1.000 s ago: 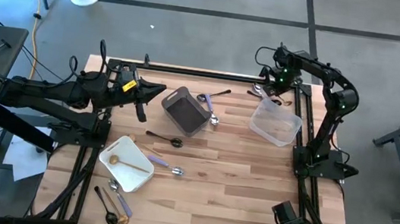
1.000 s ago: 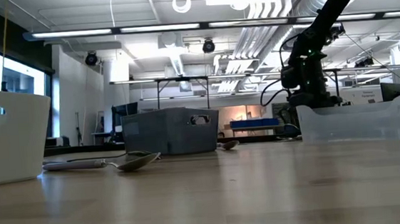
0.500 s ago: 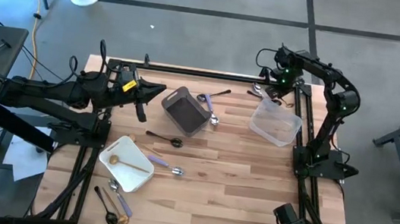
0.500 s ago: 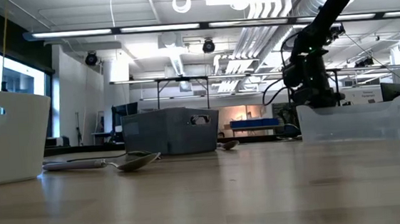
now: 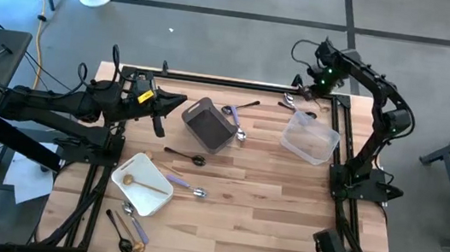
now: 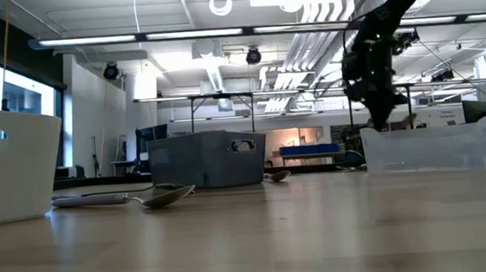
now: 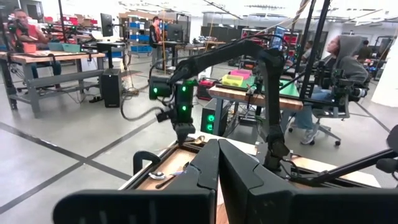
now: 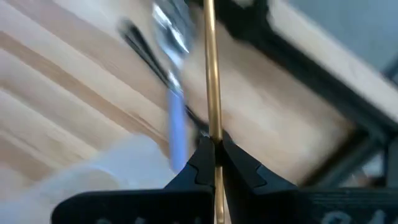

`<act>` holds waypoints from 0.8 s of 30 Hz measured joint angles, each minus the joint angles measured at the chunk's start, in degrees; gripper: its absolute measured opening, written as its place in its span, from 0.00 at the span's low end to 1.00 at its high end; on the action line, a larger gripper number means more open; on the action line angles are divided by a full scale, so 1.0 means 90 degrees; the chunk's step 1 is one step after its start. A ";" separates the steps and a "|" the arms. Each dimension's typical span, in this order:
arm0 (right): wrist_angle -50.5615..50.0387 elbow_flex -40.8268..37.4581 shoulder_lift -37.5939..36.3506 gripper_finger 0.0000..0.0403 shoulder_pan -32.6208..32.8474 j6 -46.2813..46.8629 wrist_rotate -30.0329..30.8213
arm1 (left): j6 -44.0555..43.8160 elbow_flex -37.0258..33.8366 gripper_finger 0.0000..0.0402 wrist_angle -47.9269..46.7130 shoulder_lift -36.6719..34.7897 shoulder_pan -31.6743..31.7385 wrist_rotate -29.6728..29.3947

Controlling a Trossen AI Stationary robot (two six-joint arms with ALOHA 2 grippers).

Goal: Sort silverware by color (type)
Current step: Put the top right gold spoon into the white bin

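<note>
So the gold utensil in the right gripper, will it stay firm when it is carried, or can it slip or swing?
It is probably stiff: the gold utensil runs straight out from the shut right gripper. It may pivot or slip, since the fingertips pinch only a narrow, shiny handle. It looks light, being so slim, so it likely strains the grip little.

Bright, even light from ceiling strip lamps [image 6: 218, 35]; shadows on the counter [image 5: 268, 192] are faint. The right wrist view is motion-blurred, and the low view's foreground is soft.
</note>
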 joint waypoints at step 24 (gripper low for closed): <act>0.3640 0.0304 -0.0237 0.00 0.3064 0.1632 -0.2530 | -0.0237 0.0000 0.00 -0.0311 0.0002 0.0000 0.0195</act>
